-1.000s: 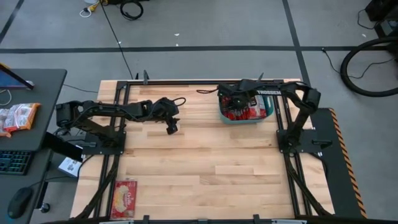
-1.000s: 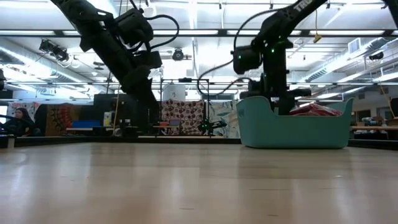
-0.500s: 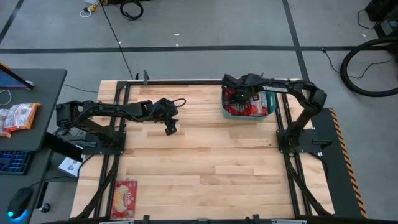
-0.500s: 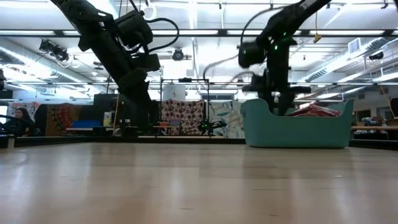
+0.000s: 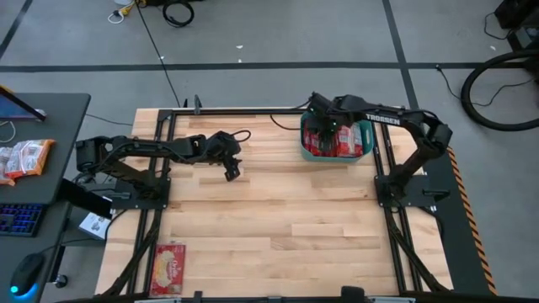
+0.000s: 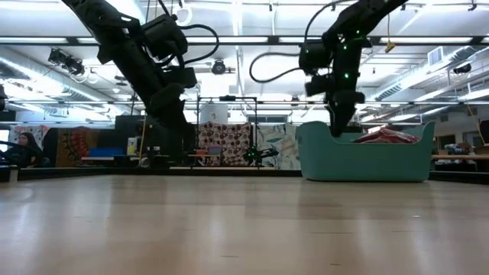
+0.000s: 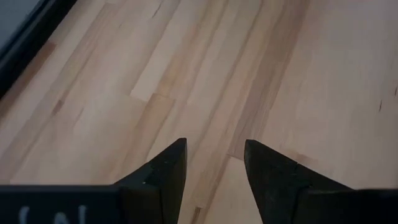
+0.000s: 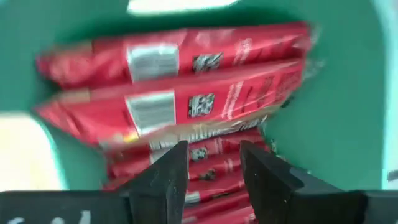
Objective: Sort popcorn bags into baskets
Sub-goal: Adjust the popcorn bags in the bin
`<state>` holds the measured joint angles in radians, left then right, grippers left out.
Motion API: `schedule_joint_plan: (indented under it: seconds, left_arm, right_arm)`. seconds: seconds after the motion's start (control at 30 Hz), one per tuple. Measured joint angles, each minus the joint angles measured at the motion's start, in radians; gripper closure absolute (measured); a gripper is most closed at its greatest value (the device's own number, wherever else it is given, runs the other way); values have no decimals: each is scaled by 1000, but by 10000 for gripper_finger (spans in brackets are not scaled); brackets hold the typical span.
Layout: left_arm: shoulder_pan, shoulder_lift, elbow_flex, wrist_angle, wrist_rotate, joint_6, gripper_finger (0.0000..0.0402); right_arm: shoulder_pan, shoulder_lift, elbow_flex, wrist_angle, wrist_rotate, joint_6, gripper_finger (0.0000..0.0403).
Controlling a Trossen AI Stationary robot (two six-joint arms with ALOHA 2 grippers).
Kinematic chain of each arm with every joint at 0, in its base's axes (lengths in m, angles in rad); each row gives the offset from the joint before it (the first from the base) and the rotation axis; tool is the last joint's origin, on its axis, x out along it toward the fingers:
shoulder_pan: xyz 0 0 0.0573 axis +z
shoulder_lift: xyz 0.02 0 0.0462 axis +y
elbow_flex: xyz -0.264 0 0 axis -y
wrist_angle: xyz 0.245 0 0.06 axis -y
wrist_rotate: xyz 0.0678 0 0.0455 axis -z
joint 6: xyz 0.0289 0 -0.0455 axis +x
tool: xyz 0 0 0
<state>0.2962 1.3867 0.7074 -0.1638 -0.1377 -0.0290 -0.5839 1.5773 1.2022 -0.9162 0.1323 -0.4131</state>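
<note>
The right gripper (image 5: 321, 126) is being held above the left part of the teal basket (image 5: 362, 156), which is sitting at the far right of the table (image 5: 278, 219). Its fingers (image 8: 166, 171) are being kept apart with nothing gripped between them. Directly beneath them a stack of red popcorn bags (image 8: 186, 93) is lying inside the basket (image 8: 323, 112), barcode sides up, overlapping one another. In the low view this gripper (image 6: 337, 122) is hanging just over the basket's rim (image 6: 367, 145), with red packets (image 6: 386, 135) showing above the rim.

The left gripper (image 5: 229, 174) is being held over bare wood near the middle of the table, well apart from the basket. Its fingers (image 7: 165, 171) are spread and empty, with only planks beneath them.

One more popcorn bag (image 5: 169, 268) is lying flat at the near left edge of the table, far from both grippers. On a side desk (image 5: 59, 126) left of the table, paler packets (image 5: 24, 158) are resting.
</note>
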Motion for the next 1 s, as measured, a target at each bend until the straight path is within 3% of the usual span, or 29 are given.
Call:
schedule_joint_plan:
  seconds: [0.2,0.47,0.6,0.8,1.0]
  left_arm:
    - [-5,0,0,1,0,-115,235]
    - [-9,0,0,0,0,-243,235]
    - [-20,0,0,0,-1,-276,235]
    - [-33,0,0,-8,-30,-301,235]
    - [-32,0,0,-8,-50,-303,235]
  right_arm:
    - [-53,101,0,3,-28,-177,237]
    - [-105,243,4,24,21,-185,149]
    - [-110,305,5,12,42,-188,138]
    - [-100,367,11,-13,40,-183,208]
    - [-84,354,6,-2,31,-178,353]
